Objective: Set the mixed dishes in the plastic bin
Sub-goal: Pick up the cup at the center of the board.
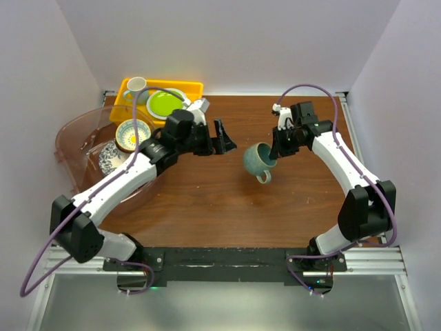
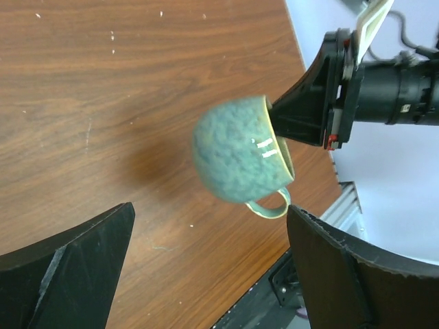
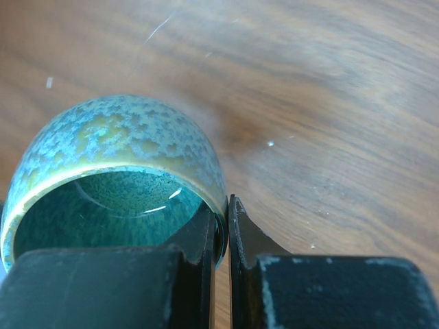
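Right jaws clamp the teal mug by its rim above the tabletop; left jaws, wide apart, face it, likely to relay it into the far-left plastic bin.

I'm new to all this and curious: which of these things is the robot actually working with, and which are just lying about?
Job: teal mug, pinkish plastic bin, patterned bowl and blue-patterned plate inside it.
Lying about: yellow tray, white mug, lime-green plate.

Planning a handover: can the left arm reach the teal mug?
Probably yes: the left end effector is open, facing the teal mug, bare table between; right end effector pinches only its rim.
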You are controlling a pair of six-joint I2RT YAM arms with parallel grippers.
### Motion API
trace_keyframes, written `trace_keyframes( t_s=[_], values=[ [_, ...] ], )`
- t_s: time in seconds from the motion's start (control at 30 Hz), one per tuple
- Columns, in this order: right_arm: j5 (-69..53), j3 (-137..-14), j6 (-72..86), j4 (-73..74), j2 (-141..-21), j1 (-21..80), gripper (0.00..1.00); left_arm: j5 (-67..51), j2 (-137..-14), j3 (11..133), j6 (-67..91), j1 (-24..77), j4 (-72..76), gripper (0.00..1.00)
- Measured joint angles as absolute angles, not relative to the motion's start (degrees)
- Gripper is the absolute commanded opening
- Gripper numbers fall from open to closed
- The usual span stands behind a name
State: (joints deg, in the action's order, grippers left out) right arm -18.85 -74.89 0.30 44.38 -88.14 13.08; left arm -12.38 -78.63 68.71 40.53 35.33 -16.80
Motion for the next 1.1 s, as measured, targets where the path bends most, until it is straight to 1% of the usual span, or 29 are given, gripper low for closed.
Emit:
trace_keyframes(
  t_s=[0.17,0.3,0.43,0.47,0.77,1.1],
  values=[
    [-12.6,-74.9,9.1,42.3,-88.1,13.1,0.0,-3.2,-86.0,78.3,40.8,42.7,-21.4,0.99],
    [-9.7,-74.9,13.5,42.2,-88.1,13.1,0.0,3.6,-91.5,86.0,40.3,48.6,-24.5,0.98],
    [-8.9,-74.9,16.4,42.1,-88.1,13.1,0.0,9.6,-95.9,92.0,38.3,53.9,-28.1,0.88],
    [-8.9,-74.9,17.0,42.1,-88.1,13.1,0.0,11.3,-97.3,93.8,37.6,55.2,-29.2,0.87],
    [-9.6,-75.0,20.4,42.7,-89.3,13.1,0.0,23.7,-107.8,104.6,32.7,62.1,-38.6,0.8],
    [-10.9,-75.8,24.1,43.9,-90.8,13.1,0.0,35.7,-117.2,112.6,29.3,65.8,-48.9,0.72]
  ],
)
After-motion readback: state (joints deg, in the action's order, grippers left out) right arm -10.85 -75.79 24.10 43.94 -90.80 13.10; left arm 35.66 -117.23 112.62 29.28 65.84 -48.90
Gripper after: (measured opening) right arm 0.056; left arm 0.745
